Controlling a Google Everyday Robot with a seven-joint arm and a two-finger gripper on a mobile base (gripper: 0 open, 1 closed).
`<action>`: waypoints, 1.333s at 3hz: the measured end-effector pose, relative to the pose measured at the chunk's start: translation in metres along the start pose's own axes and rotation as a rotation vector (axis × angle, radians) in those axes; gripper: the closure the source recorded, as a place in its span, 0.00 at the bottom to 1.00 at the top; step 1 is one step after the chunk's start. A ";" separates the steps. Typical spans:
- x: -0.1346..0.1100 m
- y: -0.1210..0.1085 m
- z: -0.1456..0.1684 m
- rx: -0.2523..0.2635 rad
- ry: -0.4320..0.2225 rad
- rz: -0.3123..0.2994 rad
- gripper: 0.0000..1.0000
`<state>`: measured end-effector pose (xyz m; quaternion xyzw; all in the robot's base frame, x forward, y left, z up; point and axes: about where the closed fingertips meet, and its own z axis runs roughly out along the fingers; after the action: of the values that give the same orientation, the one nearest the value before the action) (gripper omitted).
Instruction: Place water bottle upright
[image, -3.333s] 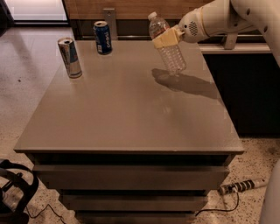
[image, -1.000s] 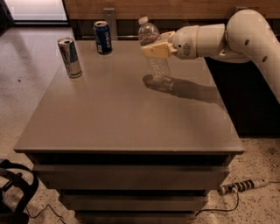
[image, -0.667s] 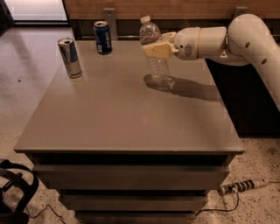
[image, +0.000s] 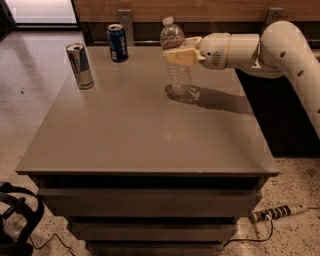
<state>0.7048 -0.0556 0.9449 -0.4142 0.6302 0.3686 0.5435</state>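
The water bottle (image: 179, 76), clear and ribbed with a white cap, stands almost upright at the back middle of the table (image: 140, 135). Its base is on or just above the tabletop and its top leans slightly left. My gripper (image: 178, 56) reaches in from the right and is shut on the bottle around its upper middle, at the label band. The pale yellow fingers (image: 186, 56) wrap the bottle's front.
A blue drink can (image: 117, 43) stands at the table's back edge, left of the bottle. A silver-blue slim can (image: 80, 65) stands at the back left. A dark cabinet lies to the right under my arm. A power strip (image: 277, 212) lies on the floor at the right.
Over 3.3 s my gripper carried the bottle left and down from a tilted hold to nearly upright at the tabletop. In the last second almost nothing moved.
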 end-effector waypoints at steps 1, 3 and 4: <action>0.010 -0.003 -0.002 0.000 -0.046 0.010 1.00; 0.025 -0.007 -0.004 0.011 -0.101 0.021 1.00; 0.028 -0.007 -0.006 0.014 -0.124 0.020 1.00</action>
<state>0.7074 -0.0676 0.9177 -0.3803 0.6022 0.3946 0.5806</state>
